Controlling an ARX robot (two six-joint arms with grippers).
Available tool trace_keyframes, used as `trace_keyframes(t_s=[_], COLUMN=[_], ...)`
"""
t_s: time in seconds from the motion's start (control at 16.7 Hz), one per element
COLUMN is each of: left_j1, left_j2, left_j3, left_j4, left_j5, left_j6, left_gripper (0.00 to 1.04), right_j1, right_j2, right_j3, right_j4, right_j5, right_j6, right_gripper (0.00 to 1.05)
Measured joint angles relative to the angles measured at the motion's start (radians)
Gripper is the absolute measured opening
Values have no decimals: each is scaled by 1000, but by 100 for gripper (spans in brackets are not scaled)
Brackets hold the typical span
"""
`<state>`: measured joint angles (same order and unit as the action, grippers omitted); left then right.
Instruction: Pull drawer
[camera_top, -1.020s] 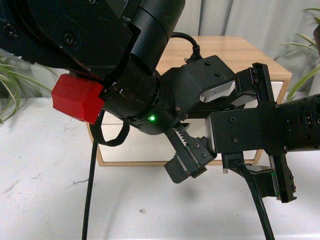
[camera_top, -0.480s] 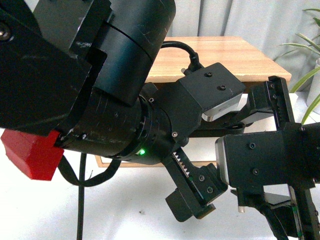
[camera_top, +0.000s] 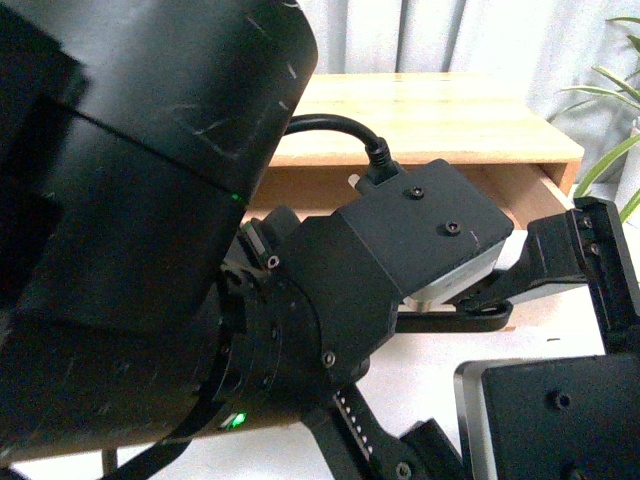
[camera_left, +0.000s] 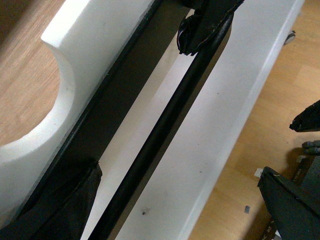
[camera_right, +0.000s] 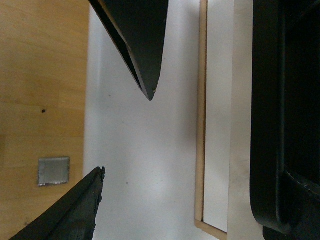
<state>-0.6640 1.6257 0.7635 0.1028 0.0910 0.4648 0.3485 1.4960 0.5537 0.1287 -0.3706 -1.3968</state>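
In the front view, the left and centre of the frame were filled by one black left arm (camera_top: 150, 230). One green light (camera_top: 236, 421) was lit on it at lower centre, and one black cable (camera_top: 335, 125) was plugged into its wrist housing. Part of the right arm (camera_top: 560, 410) was seen at lower right. Behind them, at upper centre, one light wood cabinet (camera_top: 450, 105) stood on the white desk (camera_top: 435, 380), with a shadowed opening under its top. Plant leaves (camera_top: 605, 160) were cut off by the right edge.

In the left wrist view, the drawer (camera_left: 235, 115) ran from lower left to upper right. It showed one white front, one semicircular notch (camera_left: 47, 95) at the left and one long black bar handle (camera_left: 160, 135) down the middle. The left gripper (camera_left: 139, 107) showed two fingers (camera_left: 200, 27), at top centre and lower left, lined up along the handle. The jaws were set wide; whether they pressed on the bar could not be told.

In the right wrist view, the right gripper (camera_right: 125, 134) showed two dark fingers (camera_right: 140, 45), from the top and the lower left. The jaws were parted over a white surface, with nothing between them. One small metal square (camera_right: 53, 171) was set in the wood surface (camera_right: 40, 75) at the left.
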Motion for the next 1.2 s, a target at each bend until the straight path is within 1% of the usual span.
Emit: trace_keyframes(t_s=[0.18,0.3,0.36,0.48,0.54,0.6,0.72,0.78,0.84,0.9,0.96,1.08,1.2], left_j1=[-21,-19,2,8,8,13,30,47,71,119,167,274,417], left_j2=[-55,-87,-146,-230,-281,-315,-391,-437,-477,-516,-542,-557,-556], left_j3=[-56,-76,-90,-94,-96,-100,-123,-134,-149,-174,-199,-251,-278], left_j4=[4,-3,-29,-29,-27,-27,-6,29,58,94,115,130,140], left_j5=[14,38,98,124,164,175,204,232,241,254,249,230,216], left_j6=[-39,-75,-154,-192,-210,-226,-269,-302,-328,-375,-413,-490,-552], left_gripper=[98,98,98,98,98,98,98,98,98,98,98,98,98], right_j1=[6,4,-37,-76,-97,-123,-178,-214,-246,-286,-319,-399,-464], right_j2=[-66,-95,-147,-188,-205,-225,-269,-289,-305,-322,-321,-293,-246], right_j3=[-39,-56,-58,-55,-49,-40,-22,-8,-1,0,0,4,27], right_j4=[-51,-63,-128,-159,-175,-192,-203,-200,-194,-188,-162,-79,31], right_j5=[-14,-32,-78,-105,-118,-138,-205,-244,-280,-317,-327,-326,-266], right_j6=[-1,-2,-10,-11,-11,-10,19,60,108,178,225,381,568], right_gripper=[98,98,98,98,98,98,98,98,98,98,98,98,98])
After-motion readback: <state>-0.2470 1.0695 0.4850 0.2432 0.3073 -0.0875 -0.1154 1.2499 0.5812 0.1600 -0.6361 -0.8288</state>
